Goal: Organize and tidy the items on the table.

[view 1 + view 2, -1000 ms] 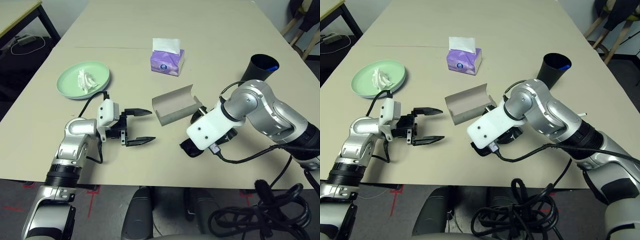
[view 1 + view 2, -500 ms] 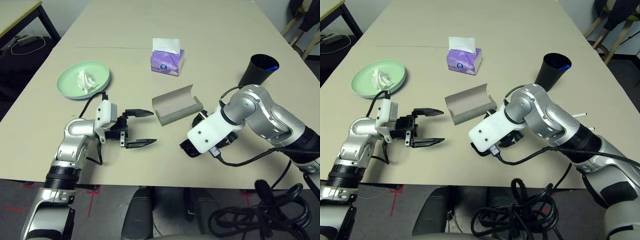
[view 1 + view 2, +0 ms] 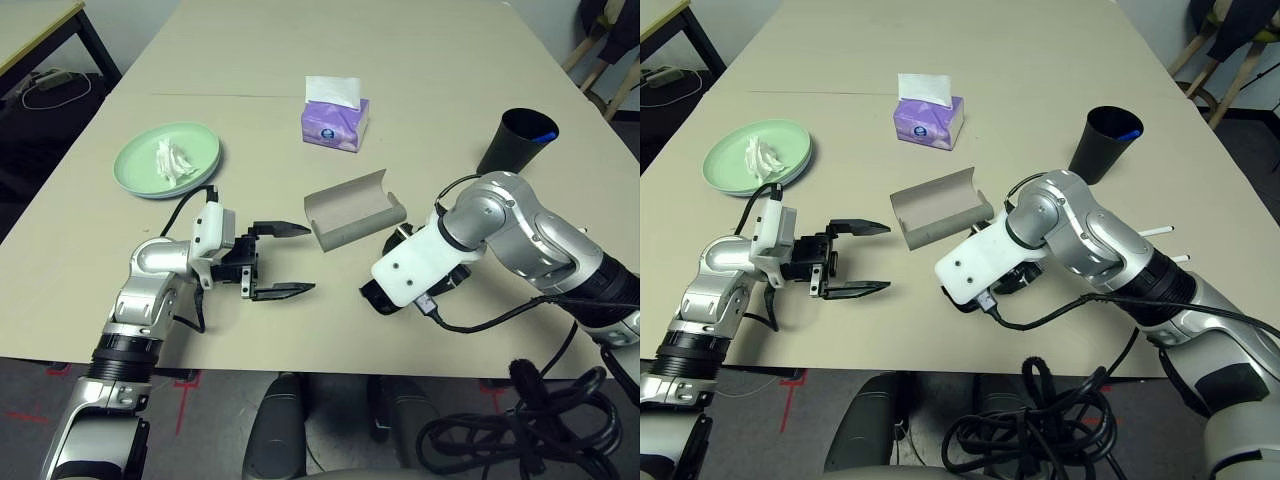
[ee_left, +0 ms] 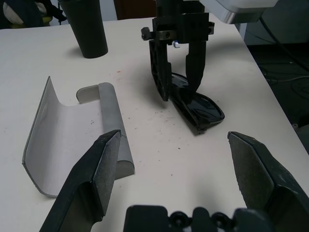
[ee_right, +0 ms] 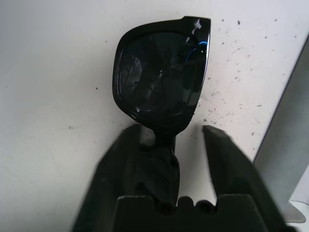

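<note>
Sunglasses between my right fingers, not yet gripped.

Head view: my right gripper (image 3: 385, 297) has barely shifted over the last second, low beside the open glasses case (image 3: 354, 209); my left gripper (image 3: 283, 259) waits wide open, empty.
Left wrist: right fingers straddle the black sunglasses (image 4: 198, 105) on the table (image 4: 145, 159).
Right wrist: fingers part-open around the bridge, so closing comes next.
</note>
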Controlling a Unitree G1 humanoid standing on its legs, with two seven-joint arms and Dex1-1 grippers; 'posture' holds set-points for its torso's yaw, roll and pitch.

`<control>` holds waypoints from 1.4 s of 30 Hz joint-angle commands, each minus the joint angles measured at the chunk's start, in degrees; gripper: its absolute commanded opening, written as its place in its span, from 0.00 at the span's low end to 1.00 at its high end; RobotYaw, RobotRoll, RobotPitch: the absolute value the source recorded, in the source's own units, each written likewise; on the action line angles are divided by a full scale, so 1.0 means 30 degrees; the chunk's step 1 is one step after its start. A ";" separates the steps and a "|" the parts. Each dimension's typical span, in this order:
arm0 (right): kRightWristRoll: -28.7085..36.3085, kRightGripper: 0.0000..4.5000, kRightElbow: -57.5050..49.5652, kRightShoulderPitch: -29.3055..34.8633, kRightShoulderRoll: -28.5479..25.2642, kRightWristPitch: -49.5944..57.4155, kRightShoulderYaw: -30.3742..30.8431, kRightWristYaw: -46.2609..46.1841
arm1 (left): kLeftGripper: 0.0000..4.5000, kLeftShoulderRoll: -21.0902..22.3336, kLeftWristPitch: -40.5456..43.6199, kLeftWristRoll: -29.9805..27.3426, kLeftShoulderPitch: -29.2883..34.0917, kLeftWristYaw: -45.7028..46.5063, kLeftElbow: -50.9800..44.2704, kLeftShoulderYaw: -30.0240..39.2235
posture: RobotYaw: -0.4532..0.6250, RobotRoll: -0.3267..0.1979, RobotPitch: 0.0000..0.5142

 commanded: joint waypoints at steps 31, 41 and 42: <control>0.2452 0.10 0.2428 -0.4854 0.0715 0.0460 -0.1854 -0.0576 | 1.00 0.0165 0.0847 -0.0117 0.0112 0.2262 -0.0549 0.0667 | 0.53 0.62 0.28; 0.0041 0.10 1.0235 -0.7544 0.4206 -0.2957 -0.0804 -0.3934 | 1.00 0.0773 0.0747 0.0059 0.1016 0.3223 -0.1930 0.0896 | 0.59 0.62 0.30; -0.0059 0.10 1.0636 -0.7654 0.4387 -0.3098 -0.0768 -0.4077 | 1.00 0.0768 0.0723 0.0085 0.1069 0.3318 -0.1990 0.0914 | 0.59 0.62 0.30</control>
